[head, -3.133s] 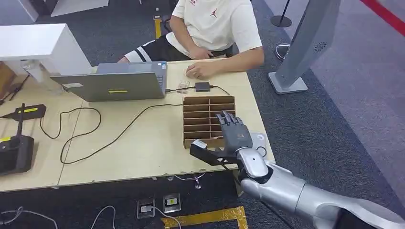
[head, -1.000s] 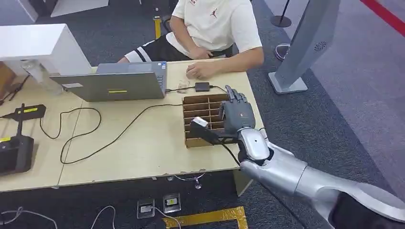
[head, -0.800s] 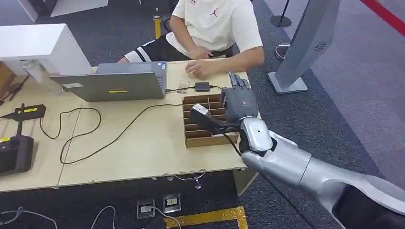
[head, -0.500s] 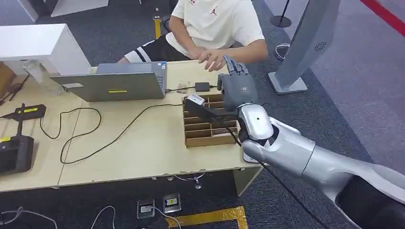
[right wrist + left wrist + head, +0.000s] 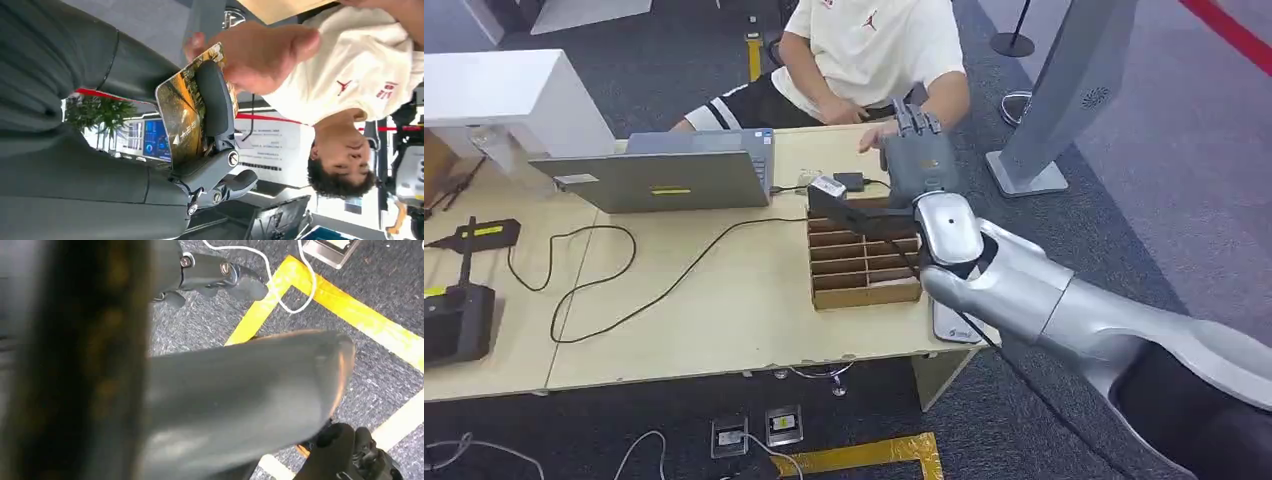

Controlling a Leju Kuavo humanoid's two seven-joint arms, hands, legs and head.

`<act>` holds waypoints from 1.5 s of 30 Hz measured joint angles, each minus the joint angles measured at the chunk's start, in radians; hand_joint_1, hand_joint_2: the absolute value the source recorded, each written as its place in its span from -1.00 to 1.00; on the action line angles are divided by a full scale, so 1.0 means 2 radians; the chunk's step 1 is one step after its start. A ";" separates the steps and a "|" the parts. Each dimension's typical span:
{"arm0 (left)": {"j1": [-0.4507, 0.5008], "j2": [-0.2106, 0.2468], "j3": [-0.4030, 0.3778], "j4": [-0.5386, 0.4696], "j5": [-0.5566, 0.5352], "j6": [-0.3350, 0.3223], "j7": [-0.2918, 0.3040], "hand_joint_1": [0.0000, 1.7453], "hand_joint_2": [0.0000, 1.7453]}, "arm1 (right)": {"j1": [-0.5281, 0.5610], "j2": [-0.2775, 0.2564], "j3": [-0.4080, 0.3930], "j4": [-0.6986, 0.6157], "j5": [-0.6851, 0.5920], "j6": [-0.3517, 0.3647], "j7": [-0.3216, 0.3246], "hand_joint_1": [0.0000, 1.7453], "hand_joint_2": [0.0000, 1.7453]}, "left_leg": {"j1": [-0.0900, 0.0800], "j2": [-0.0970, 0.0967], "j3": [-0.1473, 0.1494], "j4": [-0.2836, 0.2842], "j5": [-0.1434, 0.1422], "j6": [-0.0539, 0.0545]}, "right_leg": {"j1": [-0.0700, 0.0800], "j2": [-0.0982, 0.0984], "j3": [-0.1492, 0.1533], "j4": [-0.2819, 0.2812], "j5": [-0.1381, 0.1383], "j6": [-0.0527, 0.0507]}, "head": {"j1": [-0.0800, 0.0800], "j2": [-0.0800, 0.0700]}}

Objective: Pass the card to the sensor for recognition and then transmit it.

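The robot's grey right hand is raised over the far edge of the pale wooden table, beyond the brown cardboard compartment tray. A thin glossy card printed with a gold-and-dark picture is pinched between its dark fingers and thumb (best seen in the right wrist view). The card's far edge is touched by the hand of a seated person in a white T-shirt. The left hand is seen hanging above grey carpet with yellow tape; its fingers are open, nothing held.
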 joint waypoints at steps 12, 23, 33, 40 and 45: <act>0.000 0.001 0.000 -0.001 0.000 0.000 0.002 -1.00 -1.00 | -0.002 0.009 0.013 0.046 -0.009 0.008 0.005 -1.00 1.00 | 0.000 0.000 0.000 0.000 0.000 0.000 | 0.000 0.000 0.000 0.000 0.000 0.000 | 0.000 0.000; 0.005 0.000 0.003 -0.001 -0.016 0.000 -0.004 -1.00 -1.00 | -0.004 -0.009 0.013 0.046 0.019 -0.037 0.008 -1.00 1.00 | 0.000 0.000 0.000 0.000 0.000 0.000 | 0.000 0.000 0.000 0.000 0.000 0.000 | 0.000 0.000; 0.023 0.006 0.030 -0.007 -0.069 0.002 -0.013 -1.00 -1.00 | 0.019 -0.101 -0.058 -0.020 0.107 -0.129 0.009 -1.00 1.00 | 0.000 0.000 0.002 0.000 -0.001 0.001 | 0.000 0.000 0.001 -0.001 0.000 0.000 | 0.000 0.000; 0.061 -0.031 0.116 -0.009 -0.129 -0.023 -0.034 -1.00 -1.00 | 0.171 -0.198 -0.234 -0.114 0.112 -0.230 0.009 -1.00 1.00 | 0.001 -0.002 0.002 0.000 -0.002 0.002 | 0.001 -0.002 0.004 -0.004 0.000 0.000 | 0.000 0.000; 0.072 -0.051 0.186 -0.006 -0.137 -0.028 -0.057 -1.00 -1.00 | 0.327 -0.233 -0.379 -0.162 0.083 -0.235 0.009 -1.00 1.00 | 0.001 -0.003 0.002 0.000 -0.002 0.002 | 0.001 -0.003 0.005 -0.005 0.000 0.000 | -0.001 0.000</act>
